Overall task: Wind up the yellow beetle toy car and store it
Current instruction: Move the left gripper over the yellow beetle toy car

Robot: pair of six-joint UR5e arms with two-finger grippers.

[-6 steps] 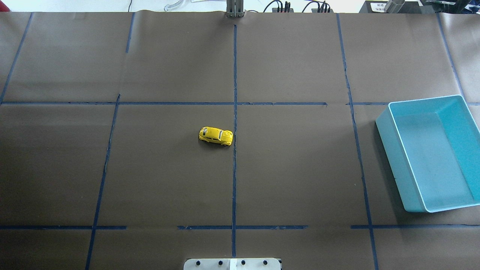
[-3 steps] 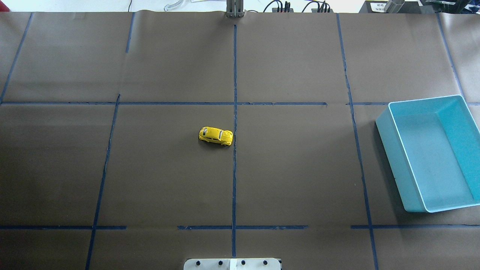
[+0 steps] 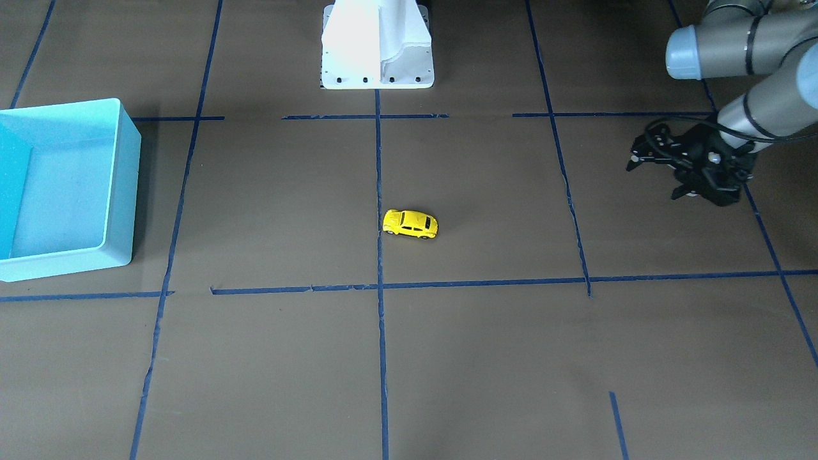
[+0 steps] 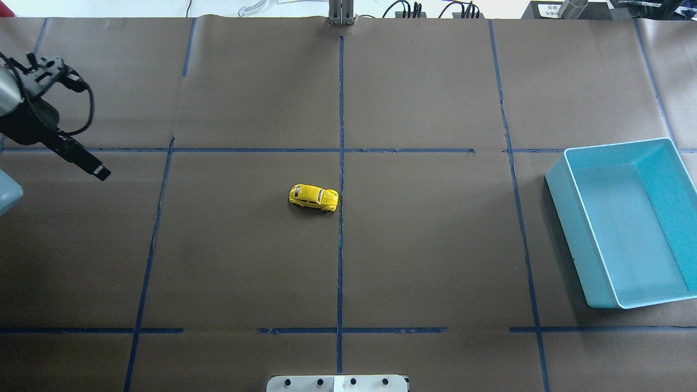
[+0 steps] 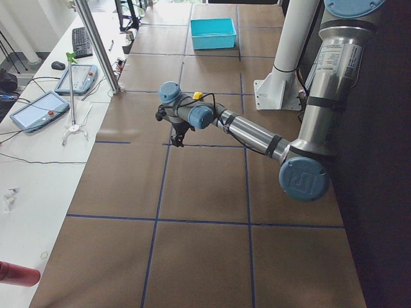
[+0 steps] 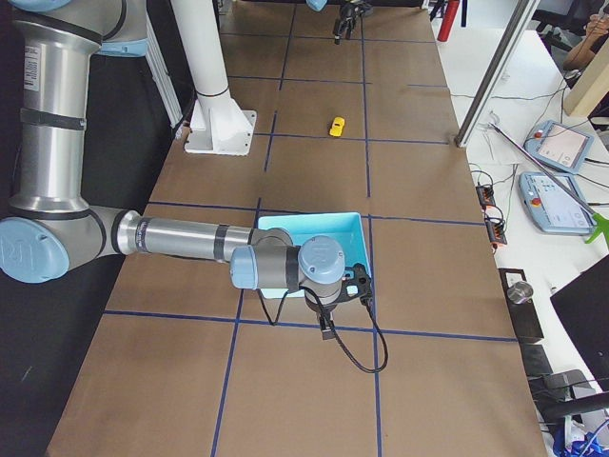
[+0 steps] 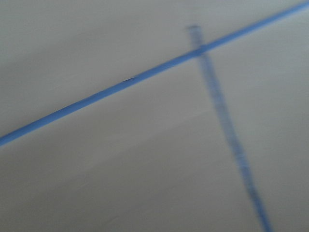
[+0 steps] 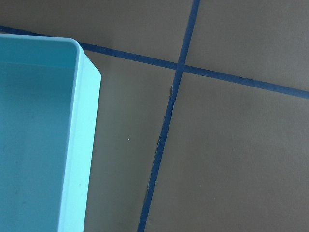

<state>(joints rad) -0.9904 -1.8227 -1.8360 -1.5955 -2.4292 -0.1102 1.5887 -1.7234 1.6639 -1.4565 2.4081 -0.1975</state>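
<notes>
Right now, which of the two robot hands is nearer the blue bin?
The right hand, hovering at the blue bin's corner; the left hand hangs far off at the table's other end.

Brown table [image 4: 435, 245], blue tape grid [image 4: 341, 109]; white bench [image 5: 26, 192] alongside, keyboard [image 5: 82, 42].

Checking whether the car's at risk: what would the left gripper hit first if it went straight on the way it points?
Probably the bare brown table cover near a blue tape crossing: the left gripper aims steeply down, as its wrist view suggests. The yellow beetle toy car sits well aside.
</notes>
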